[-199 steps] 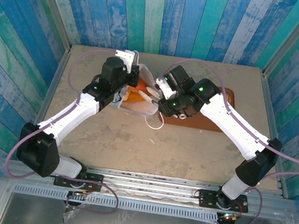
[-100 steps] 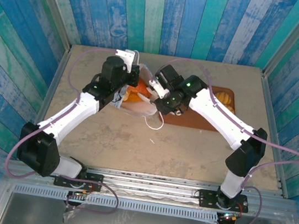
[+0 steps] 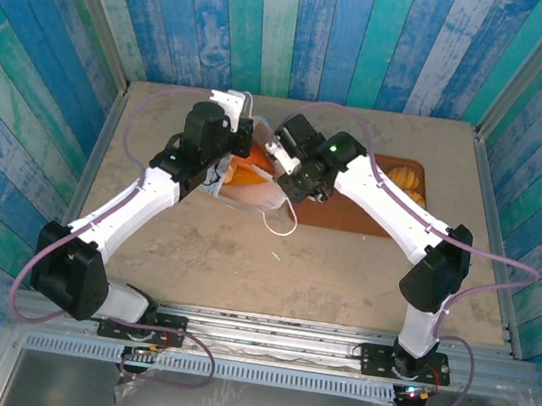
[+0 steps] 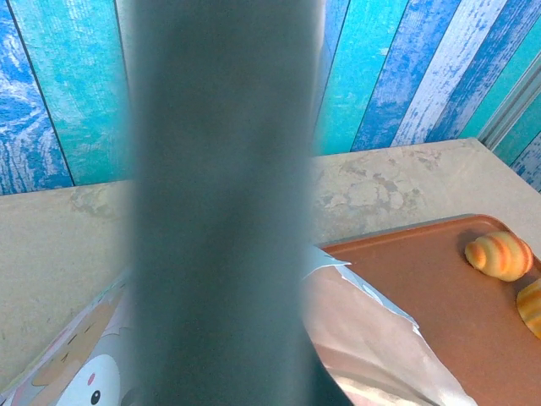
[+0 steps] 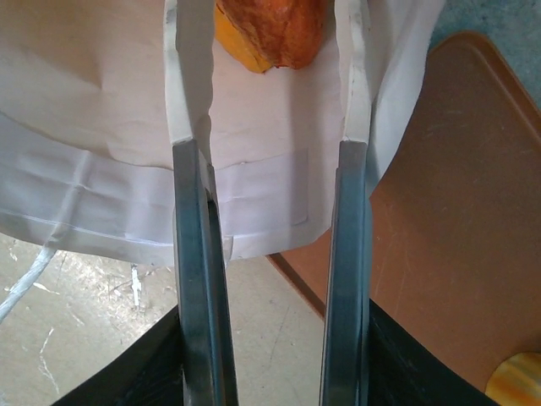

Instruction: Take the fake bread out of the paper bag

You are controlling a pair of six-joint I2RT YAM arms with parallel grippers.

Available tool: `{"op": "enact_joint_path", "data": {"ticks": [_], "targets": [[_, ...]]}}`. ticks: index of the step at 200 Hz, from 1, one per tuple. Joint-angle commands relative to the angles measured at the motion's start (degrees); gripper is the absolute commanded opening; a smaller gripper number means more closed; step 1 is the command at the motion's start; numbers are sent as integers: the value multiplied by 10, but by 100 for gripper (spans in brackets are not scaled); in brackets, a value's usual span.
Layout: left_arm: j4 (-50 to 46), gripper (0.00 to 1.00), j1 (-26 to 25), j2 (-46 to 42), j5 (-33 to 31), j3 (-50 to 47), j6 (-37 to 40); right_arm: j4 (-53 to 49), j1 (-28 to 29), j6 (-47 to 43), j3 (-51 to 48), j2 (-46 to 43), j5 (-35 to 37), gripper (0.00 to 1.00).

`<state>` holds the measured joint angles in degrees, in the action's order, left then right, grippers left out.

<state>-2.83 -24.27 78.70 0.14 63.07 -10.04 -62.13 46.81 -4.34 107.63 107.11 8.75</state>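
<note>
ENTRY: readable markings | TEXT, BRANDS, NUMBERS: none legible in any view | NEAREST TO A SIGN: paper bag, side panel, bears a printed cartoon face in tan and white with a dark dot eye; no lettering made out

The right pincer hangs with its fingers spread apart over the white paper bag, an orange fake bread between their tips, the brown tray beside it on the table.
</note>
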Motion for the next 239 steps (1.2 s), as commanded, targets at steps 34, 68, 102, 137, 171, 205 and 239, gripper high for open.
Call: {"op": "enact_joint_path", "data": {"ticks": [34, 68, 102, 137, 171, 205, 239], "targets": [[9, 0, -1, 14, 9, 22, 6, -8, 4, -41, 28, 27, 1, 49], [7, 0, -1, 15, 11, 25, 10, -8, 4, -55, 43, 42, 10, 49], [6, 0, -1, 14, 11, 26, 11, -10, 5, -57, 53, 50, 13, 46], [8, 0, -1, 15, 3, 22, 8, -13, 6, -54, 52, 43, 8, 37], [11, 0, -1, 20, -7, 23, -3, -15, 12, -39, 44, 24, 10, 23], [13, 0, -1, 27, -17, 23, -18, -17, 17, -6, 38, 3, 22, 10], [21, 0, -1, 35, -38, 24, -36, -18, 30, 21, 32, -22, 25, 4]]}}
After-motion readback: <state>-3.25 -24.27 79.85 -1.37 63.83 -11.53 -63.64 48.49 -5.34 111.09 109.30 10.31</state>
